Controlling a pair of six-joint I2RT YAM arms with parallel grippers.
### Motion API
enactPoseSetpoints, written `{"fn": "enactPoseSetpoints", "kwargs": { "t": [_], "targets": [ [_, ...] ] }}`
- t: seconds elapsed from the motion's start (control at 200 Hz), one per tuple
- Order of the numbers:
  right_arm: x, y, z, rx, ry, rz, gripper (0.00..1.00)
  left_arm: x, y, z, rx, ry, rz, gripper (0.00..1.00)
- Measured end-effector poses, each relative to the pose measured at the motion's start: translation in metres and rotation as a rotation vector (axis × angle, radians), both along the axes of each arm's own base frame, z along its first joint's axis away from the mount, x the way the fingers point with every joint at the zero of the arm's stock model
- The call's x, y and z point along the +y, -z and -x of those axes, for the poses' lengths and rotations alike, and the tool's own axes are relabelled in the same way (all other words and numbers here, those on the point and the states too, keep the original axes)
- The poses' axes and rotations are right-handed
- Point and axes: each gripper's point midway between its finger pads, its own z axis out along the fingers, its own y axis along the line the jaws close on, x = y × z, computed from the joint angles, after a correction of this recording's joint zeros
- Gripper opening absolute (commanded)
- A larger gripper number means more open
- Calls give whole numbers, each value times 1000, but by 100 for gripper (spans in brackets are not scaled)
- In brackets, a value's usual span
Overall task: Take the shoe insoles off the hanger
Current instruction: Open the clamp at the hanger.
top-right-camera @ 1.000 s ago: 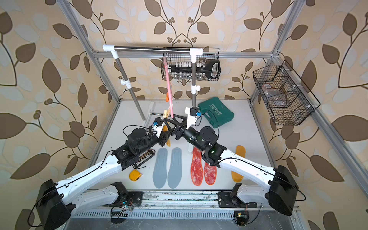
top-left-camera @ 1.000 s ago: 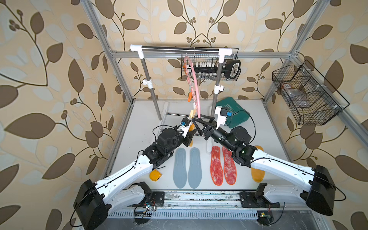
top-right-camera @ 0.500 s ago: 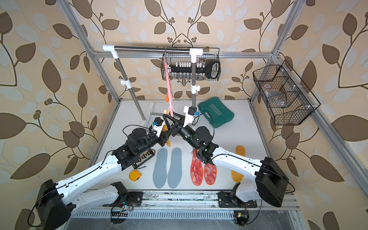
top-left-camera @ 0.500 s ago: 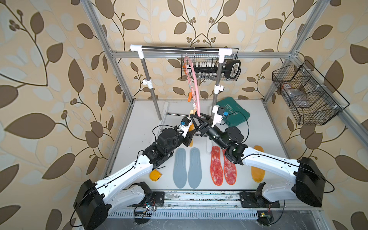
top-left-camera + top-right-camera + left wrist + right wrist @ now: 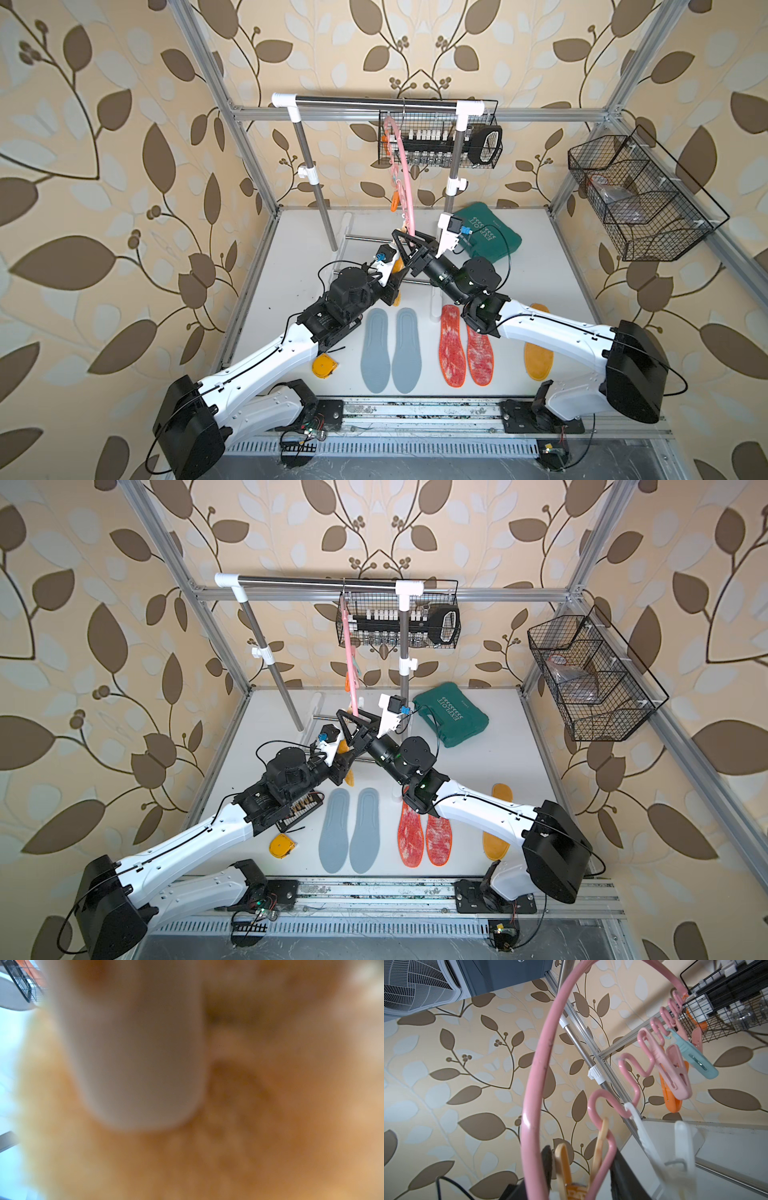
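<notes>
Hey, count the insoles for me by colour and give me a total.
Blue-grey insoles: 2
Red-orange insoles: 2
Yellow insoles: 2 (one lying flat, plus one raised insole, partly hidden)
Total: 6

The left wrist view is nearly all blur: orange-yellow fuzz (image 5: pixel 259 1126) and a pale rounded shape (image 5: pixel 133 1053), neither identifiable. In a top view the hanging yellow insole (image 5: pixel 398 266) shows only slivers behind the left arm's fingers (image 5: pixel 392 287), so their grip is unclear. The right arm's fingers (image 5: pixel 547 1164) run off the right wrist view's edge. The right arm (image 5: pixel 552 332) covers part of the second yellow insole (image 5: pixel 536 359).
</notes>
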Motion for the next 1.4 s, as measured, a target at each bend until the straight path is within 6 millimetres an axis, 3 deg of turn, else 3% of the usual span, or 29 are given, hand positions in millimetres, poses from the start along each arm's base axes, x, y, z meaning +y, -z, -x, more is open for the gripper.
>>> {"fn": "enactPoseSetpoints", "kwargs": {
  "t": [0.23, 0.76, 0.955, 1.235, 1.4],
  "targets": [
    [0, 6, -3, 25, 7, 9, 30, 3, 5, -1, 12, -15, -15, 39],
    [-3, 15, -10, 43, 61, 68, 25, 6, 25, 5, 36, -4, -47, 39],
    [-6, 14, -10, 46, 70, 74, 34, 11, 31, 9, 37, -7, -49, 39],
    [-5, 23, -11, 60, 74, 115, 46, 25, 59, 17, 67, -34, -81, 39],
    [-6, 24, -10, 60, 78, 138, 57, 33, 46, 21, 36, -52, -53, 39]
  ]
}}
